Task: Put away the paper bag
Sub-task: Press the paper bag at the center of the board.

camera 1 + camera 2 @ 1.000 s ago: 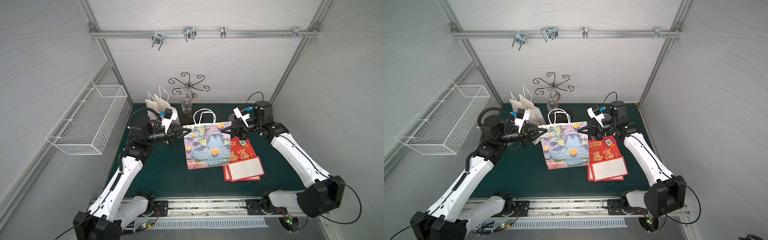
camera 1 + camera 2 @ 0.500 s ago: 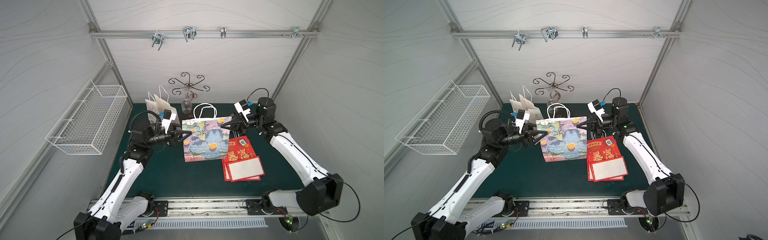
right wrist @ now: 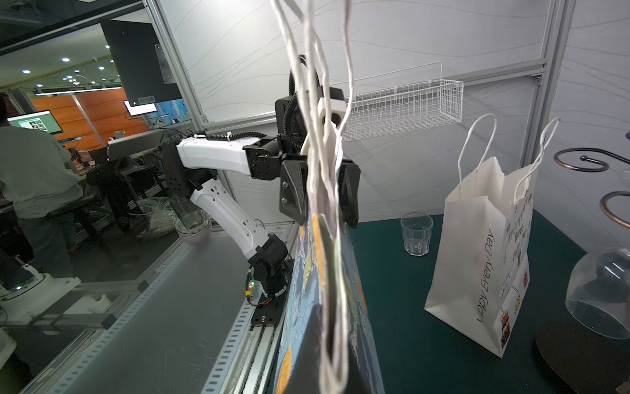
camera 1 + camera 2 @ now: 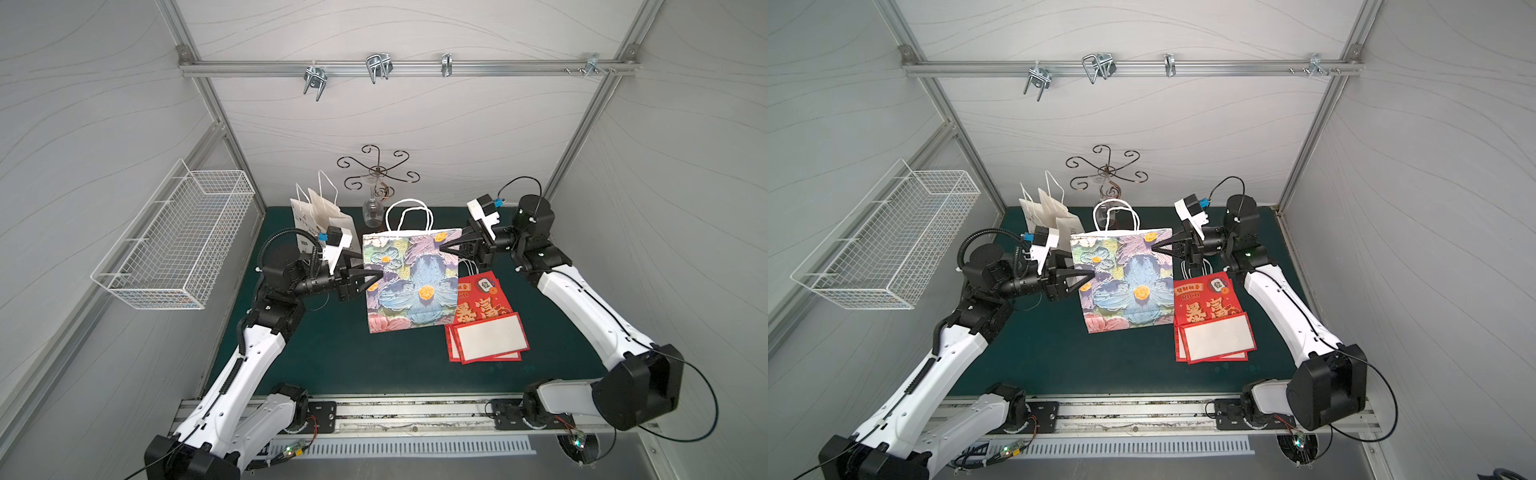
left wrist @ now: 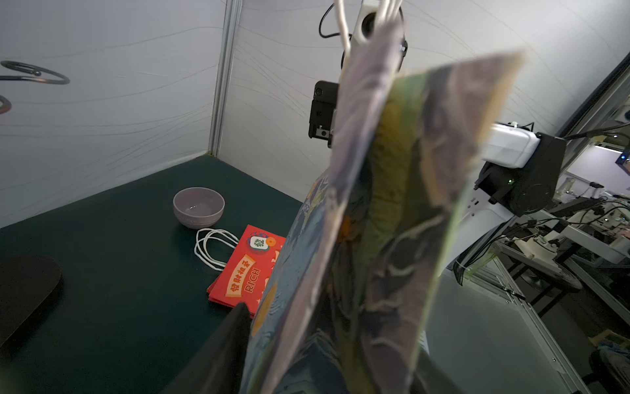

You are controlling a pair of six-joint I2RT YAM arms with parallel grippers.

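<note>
- In both top views, held the floral paper bag [image 4: 409, 282] upright between the arms and clear of the green mat [image 4: 332, 353], probably ready for a rail hook [image 4: 376, 68] or the wire basket [image 4: 174, 245].
- Pinched its upper corner with the right gripper [image 4: 444, 248], clenched on the paper. Set the left gripper [image 4: 376, 277] at the opposite edge, seemingly to steady the bag.
- Read "RICH" on the red bags [image 4: 482, 307] lying flat just beside it.
- From the left wrist, looked along the bag edge-on and read "RICH" again, near a bowl [image 5: 198, 206].
- From the right wrist, found the left jaws parted around the bag's edge, released rather than pressing.
- Read "…ppy Every Day" on the white bag [image 3: 477, 256] standing near a glass [image 3: 416, 233].
</note>
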